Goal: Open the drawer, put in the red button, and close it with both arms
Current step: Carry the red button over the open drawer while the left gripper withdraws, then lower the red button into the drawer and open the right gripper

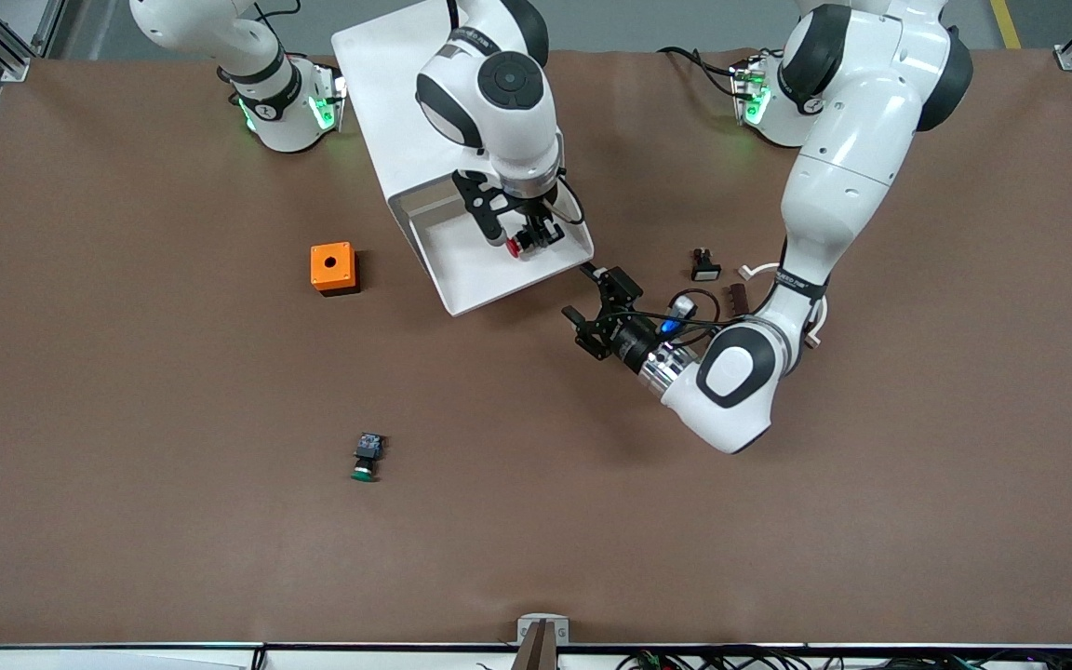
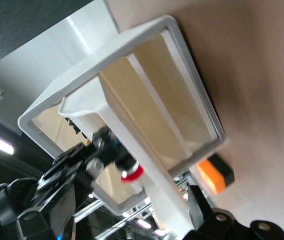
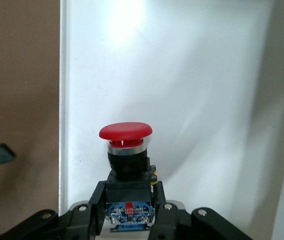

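The drawer (image 1: 475, 279) stands pulled out of the white cabinet (image 1: 387, 84), toward the front camera. My right gripper (image 1: 522, 234) hangs over the open tray, shut on the red button (image 1: 516, 247). The right wrist view shows that button (image 3: 125, 132) sideways over the drawer's white floor (image 3: 192, 75), its blue rear block between the fingers of the right gripper (image 3: 127, 195). My left gripper (image 1: 594, 303) is at the drawer's front corner nearest the left arm, open. In the left wrist view the drawer's front wall (image 2: 154, 187) runs between the open jaws of the left gripper (image 2: 131, 215), with the red button (image 2: 131, 173) above the tray.
An orange box (image 1: 333, 268) with a hole sits beside the drawer toward the right arm's end. A green-capped button (image 1: 367, 457) lies nearer the front camera. A small black-and-white part (image 1: 705, 265) and a brown strip (image 1: 739, 298) lie by the left arm.
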You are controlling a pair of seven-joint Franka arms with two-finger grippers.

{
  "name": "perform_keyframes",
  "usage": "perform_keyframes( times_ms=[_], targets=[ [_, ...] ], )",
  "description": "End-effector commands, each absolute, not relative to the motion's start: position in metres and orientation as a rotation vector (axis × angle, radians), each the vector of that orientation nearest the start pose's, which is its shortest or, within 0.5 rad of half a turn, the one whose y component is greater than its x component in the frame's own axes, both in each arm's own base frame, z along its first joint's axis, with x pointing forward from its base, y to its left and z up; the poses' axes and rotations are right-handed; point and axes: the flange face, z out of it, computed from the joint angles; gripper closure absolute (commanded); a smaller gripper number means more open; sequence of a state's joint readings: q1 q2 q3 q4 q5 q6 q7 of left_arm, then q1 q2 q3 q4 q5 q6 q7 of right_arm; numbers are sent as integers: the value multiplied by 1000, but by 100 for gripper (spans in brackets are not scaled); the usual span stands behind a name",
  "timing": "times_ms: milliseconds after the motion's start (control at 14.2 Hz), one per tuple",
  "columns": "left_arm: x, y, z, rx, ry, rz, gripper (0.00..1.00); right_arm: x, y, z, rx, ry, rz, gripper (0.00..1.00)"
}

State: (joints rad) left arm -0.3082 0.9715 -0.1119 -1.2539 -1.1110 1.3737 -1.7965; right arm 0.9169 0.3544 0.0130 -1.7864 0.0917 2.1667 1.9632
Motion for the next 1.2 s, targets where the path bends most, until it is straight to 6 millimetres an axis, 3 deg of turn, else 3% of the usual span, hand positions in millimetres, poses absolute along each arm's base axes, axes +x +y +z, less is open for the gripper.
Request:
perform_keyframes(
  times_ms=[0,71,141,212,283,495,707,989,1131],
  targets=[
    [614,-343,215,1712,1696,-1976,1,377,529,349,-2622,1650,122,100],
    [619,-336,216,1743,1646,-1925,1,377,530,347,-2616,1664,122,99],
    [625,-331,223,1778,1583,-1870,1,378,529,346,-2617,1668,121,84],
    [629,-326,226,1816,1518,-1817,1,378,529,346,-2620,1669,120,31],
    [632,-320,227,1864,1460,-1761,1,377,530,346,-2629,1662,113,1],
    [647,-310,247,2006,1317,-1566,1,395,528,367,-2608,1640,106,0],
    [655,-302,270,2145,1202,-1369,1,441,497,402,-2764,1453,125,0],
    [664,-297,292,2353,1114,-1089,1,515,402,442,-2986,1056,191,0],
    [672,-292,308,2429,1102,-942,1,547,337,467,-3036,843,209,0]
  ],
)
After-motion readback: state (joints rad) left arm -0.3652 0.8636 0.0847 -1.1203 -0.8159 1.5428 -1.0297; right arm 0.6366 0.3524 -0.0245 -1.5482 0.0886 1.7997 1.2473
